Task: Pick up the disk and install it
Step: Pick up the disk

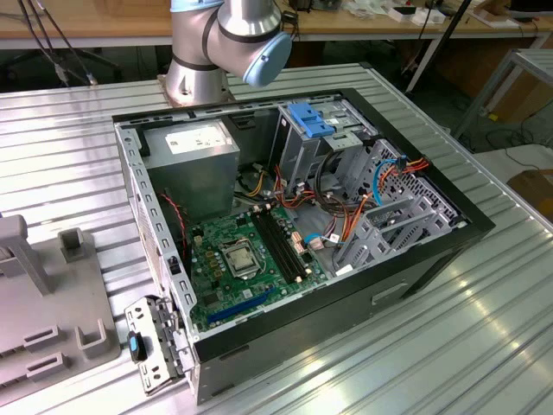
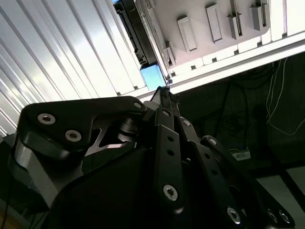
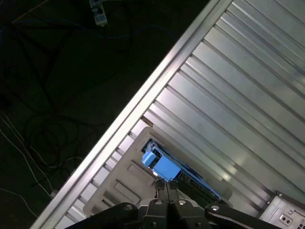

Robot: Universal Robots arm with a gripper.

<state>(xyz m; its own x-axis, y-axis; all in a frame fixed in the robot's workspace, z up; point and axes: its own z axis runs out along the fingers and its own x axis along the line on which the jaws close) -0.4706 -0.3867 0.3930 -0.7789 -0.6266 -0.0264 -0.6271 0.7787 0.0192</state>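
Observation:
The disk (image 3: 167,168) stands on edge in a slot of a grey holder (image 3: 125,183) near the table's edge. Its bright blue carrier rail faces up, and the dark metal body runs along beneath it. In the second wrist view the disk (image 2: 138,38) shows as a dark slab with a blue end. My gripper (image 3: 167,187) hangs above the disk's blue end, its fingertips (image 2: 164,95) drawn together to a thin point with no gap visible between them. I cannot tell whether the tips touch the rail. The open computer case (image 1: 432,251) lies on the table.
The ribbed aluminium table (image 1: 449,346) carries the case, with a blue bracket (image 1: 311,117) atop its drive cage and a grey power supply (image 1: 192,160). A grey fixture (image 1: 39,303) stands at the exterior view's left. A corner of the case (image 3: 286,214) lies near the holder. Beyond the table edge (image 3: 157,81) is dark floor with cables.

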